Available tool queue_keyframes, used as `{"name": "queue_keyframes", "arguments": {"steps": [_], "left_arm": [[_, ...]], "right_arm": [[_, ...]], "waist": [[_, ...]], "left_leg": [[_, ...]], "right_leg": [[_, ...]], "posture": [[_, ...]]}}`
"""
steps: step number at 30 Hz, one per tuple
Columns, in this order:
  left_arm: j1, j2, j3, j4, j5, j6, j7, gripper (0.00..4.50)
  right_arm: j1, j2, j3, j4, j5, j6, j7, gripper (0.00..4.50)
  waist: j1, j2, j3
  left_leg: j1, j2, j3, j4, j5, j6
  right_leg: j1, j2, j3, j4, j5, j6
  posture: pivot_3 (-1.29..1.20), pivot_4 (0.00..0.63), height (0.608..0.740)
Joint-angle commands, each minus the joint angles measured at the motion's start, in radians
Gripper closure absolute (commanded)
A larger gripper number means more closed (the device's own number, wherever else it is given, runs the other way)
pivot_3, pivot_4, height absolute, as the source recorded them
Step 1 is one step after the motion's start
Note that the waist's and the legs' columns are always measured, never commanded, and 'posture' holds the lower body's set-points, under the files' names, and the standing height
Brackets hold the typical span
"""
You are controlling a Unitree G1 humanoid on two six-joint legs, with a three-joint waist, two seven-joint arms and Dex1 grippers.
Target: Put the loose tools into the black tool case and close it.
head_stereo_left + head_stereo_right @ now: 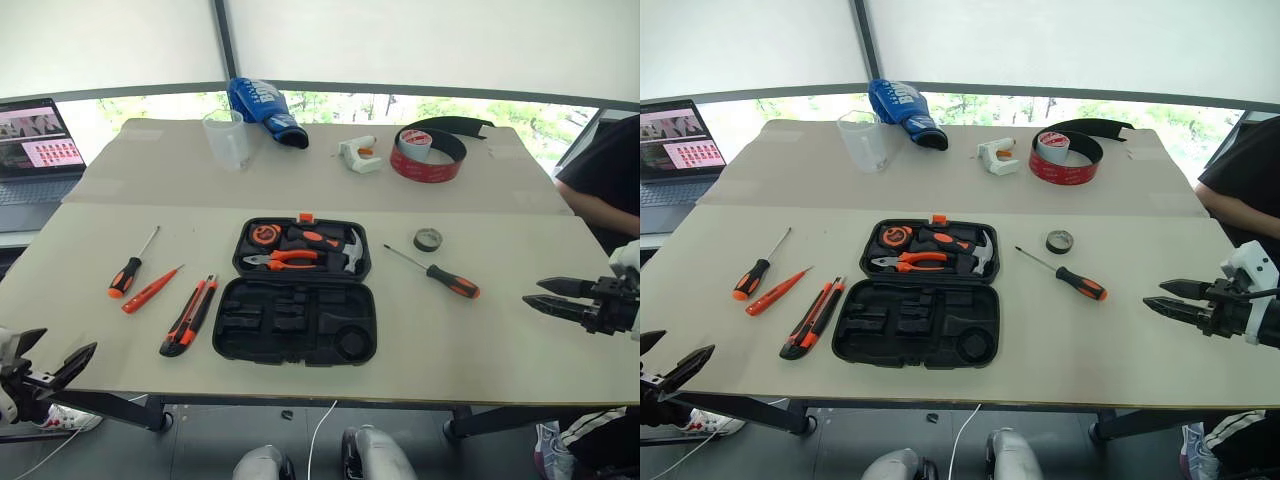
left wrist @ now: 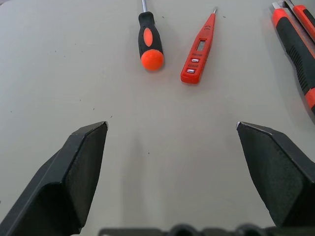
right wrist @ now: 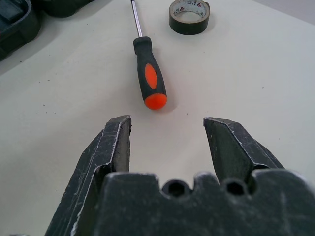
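my right hand (image 1: 540,294) is spread and empty at the right tabletop (image 1: 500,340) edge. the nearest loose tool is the right screwdriver (image 1: 448,279), just left of it, orange butt toward the hand, shaft pointing far-left to the open black tool case (image 1: 300,320). my left hand (image 1: 50,365), also spread, is near-left of the left screwdriver (image 1: 125,275).

Left gripper (image 1: 55,360): low at near left, fingers spread, empty. Right gripper (image 1: 540,293): far right, fingers parted, empty.
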Motion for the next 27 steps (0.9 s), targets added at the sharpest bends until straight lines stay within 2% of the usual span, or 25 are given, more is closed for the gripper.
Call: {"name": "queue_keyframes", "arguments": {"steps": [1, 6, 9, 13, 19, 22, 24, 27], "left_arm": [[-0.004, 0.017, 0.011, -0.026, -0.001, 0.001, 0.005, 0.00], [-0.077, 0.031, 0.001, -0.099, -0.063, 0.132, 0.056, 0.00], [-0.160, 0.071, -0.027, -0.126, -0.099, 0.248, 0.085, 0.00], [-0.287, 0.130, -0.098, -0.068, -0.084, 0.339, 0.127, 0.00], [-0.603, 0.202, -0.349, 0.232, 0.030, 0.381, 0.158, 0.00], [-0.735, 0.208, -0.464, 0.399, 0.109, 0.327, 0.147, 0.00], [-0.816, 0.202, -0.519, 0.516, 0.154, 0.288, 0.144, 0.00], [-0.914, 0.188, -0.578, 0.682, 0.205, 0.230, 0.136, 0.00]], "right_arm": [[-0.005, -0.007, -0.041, -0.016, 0.011, -0.023, -0.005, 1.20], [-0.025, -0.007, -0.048, -0.035, 0.019, -0.032, -0.020, 1.20], [-0.043, -0.005, -0.053, -0.138, 0.069, 0.025, -0.021, 1.20], [-0.049, -0.005, -0.039, -0.311, 0.134, 0.121, -0.022, 1.20], [-0.114, 0.027, 0.065, -0.597, 0.212, 0.224, -0.049, 1.20], [-0.174, 0.069, 0.122, -0.672, 0.224, 0.250, -0.094, 1.20], [-0.200, 0.093, 0.148, -0.709, 0.233, 0.268, -0.111, 1.20], [-0.216, 0.122, 0.174, -0.752, 0.237, 0.286, -0.134, 1.20]], "waist": [[0.000, 0.000, 0.000], [0.001, 0.000, 0.000], [0.004, 0.000, 0.000], [0.001, 0.000, 0.000], [0.001, 0.001, 0.000], [0.001, 0.000, 0.000], [0.001, 0.000, 0.000], [0.003, 0.000, 0.000]], "left_leg": [[0.000, 0.000, 0.000, 0.000, 0.000, 0.000], [0.000, 0.000, 0.000, 0.000, 0.000, 0.000], [0.000, 0.000, 0.000, 0.000, 0.001, -0.001], [0.001, 0.000, -0.002, 0.000, 0.003, -0.005], [0.001, 0.000, -0.002, -0.001, 0.004, -0.007], [0.000, -0.001, -0.001, -0.001, 0.004, -0.007], [0.000, -0.001, -0.001, -0.001, 0.004, -0.007], [-0.002, -0.001, 0.000, 0.000, 0.004, -0.005]], "right_leg": [[0.000, 0.000, 0.000, 0.000, 0.000, 0.000], [0.000, 0.000, 0.000, 0.000, 0.000, 0.000], [0.000, 0.000, 0.000, 0.001, 0.001, 0.001], [0.000, 0.001, 0.000, 0.002, 0.001, -0.001], [0.000, 0.003, -0.001, 0.003, 0.001, -0.002], [0.000, 0.003, -0.002, 0.003, 0.002, -0.003], [0.000, 0.003, -0.004, 0.003, 0.005, -0.009], [-0.002, 0.003, -0.009, 0.002, 0.006, -0.010]], "posture": [[0.00, 0.150, 0.730], [0.00, 0.150, 0.730], [0.00, 0.150, 0.730], [0.00, 0.150, 0.730], [0.00, 0.150, 0.730], [0.00, 0.150, 0.730], [0.00, 0.150, 0.730], [0.00, 0.150, 0.730]]}}
